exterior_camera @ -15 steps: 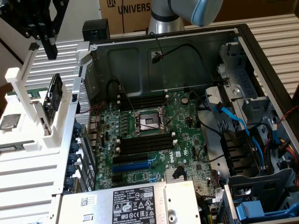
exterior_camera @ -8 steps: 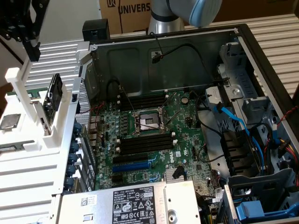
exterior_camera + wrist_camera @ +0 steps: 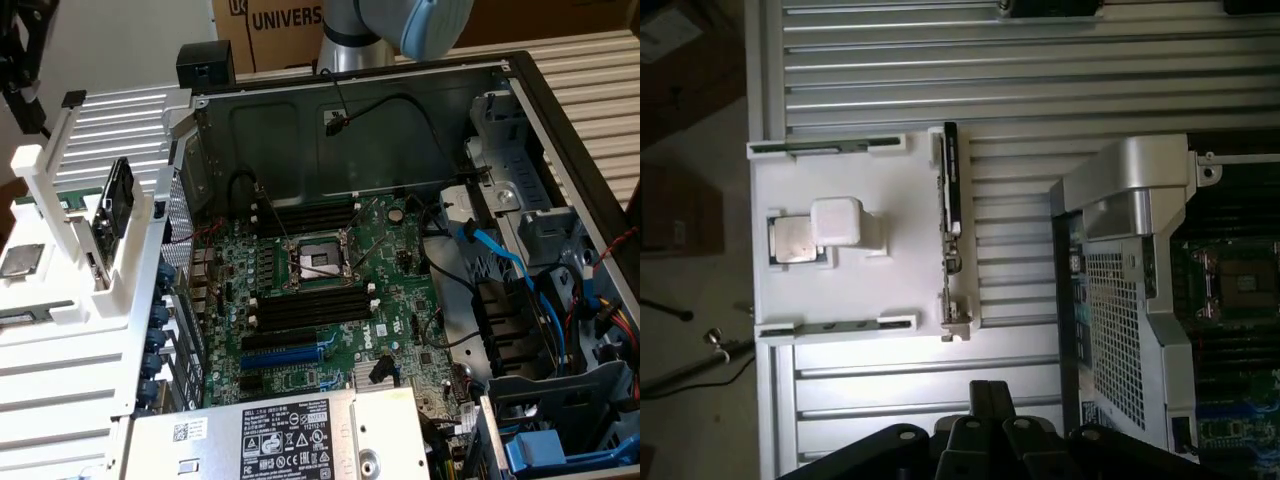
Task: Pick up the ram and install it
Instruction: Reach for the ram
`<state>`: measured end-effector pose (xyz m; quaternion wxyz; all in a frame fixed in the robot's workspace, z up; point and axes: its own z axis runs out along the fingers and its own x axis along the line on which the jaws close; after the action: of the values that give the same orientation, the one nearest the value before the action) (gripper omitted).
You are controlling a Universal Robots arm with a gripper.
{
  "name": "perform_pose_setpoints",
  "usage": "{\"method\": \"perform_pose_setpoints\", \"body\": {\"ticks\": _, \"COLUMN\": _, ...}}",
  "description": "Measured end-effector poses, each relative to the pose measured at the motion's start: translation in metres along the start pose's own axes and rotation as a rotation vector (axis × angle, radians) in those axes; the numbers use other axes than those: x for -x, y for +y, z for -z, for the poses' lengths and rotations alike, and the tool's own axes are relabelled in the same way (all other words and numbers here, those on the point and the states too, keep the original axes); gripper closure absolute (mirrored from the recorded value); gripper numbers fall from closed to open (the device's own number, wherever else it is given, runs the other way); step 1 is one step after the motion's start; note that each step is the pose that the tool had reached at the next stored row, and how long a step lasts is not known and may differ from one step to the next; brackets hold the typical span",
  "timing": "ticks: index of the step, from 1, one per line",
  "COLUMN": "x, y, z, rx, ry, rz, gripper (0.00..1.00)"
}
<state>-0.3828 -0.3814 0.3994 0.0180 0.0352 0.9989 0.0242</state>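
Seen from the exterior view's left, the white holder (image 3: pixel 60 215) (image 3: pixel 900 290) comes first, with a square processor chip (image 3: pixel 22 262) (image 3: pixel 795 240) lying flat on it. The two ram (image 3: pixel 118 195) (image 3: pixel 950 180) sticks stand on their long edges in slots on the sides of the holder that run toward the computer case (image 3: pixel 300 120) (image 3: pixel 1120 190). Their long axes run along those sides, crosswise to the case wall. To the right of the holder the open case shows the motherboard (image 3: pixel 400 265) (image 3: pixel 1240 290) and its black memory slots (image 3: pixel 305 310).

In the wrist view the gripper (image 3: pixel 990 392) is clenched on nothing, over the slatted table (image 3: pixel 1040 60) just past the holder. One end of each ram stick points toward the case. The ram lies well apart from the closed fingertips and is not touched.
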Motion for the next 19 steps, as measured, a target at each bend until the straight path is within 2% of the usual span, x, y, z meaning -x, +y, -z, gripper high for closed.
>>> {"method": "perform_pose_setpoints", "body": {"ticks": 1, "x": -0.013, "y": 0.0012, "z": 0.0004, "rx": 0.0, "ry": 0.0, "rz": 0.0, "gripper": 0.9}}
{"method": "perform_pose_setpoints", "body": {"ticks": 10, "x": -0.053, "y": 0.0064, "z": 0.0015, "rx": 0.0, "ry": 0.0, "rz": 0.0, "gripper": 0.9}}
{"method": "perform_pose_setpoints", "body": {"ticks": 19, "x": -0.08, "y": 0.0183, "z": 0.0018, "rx": 0.0002, "ry": 0.0003, "rz": 0.005, "gripper": 0.9}}
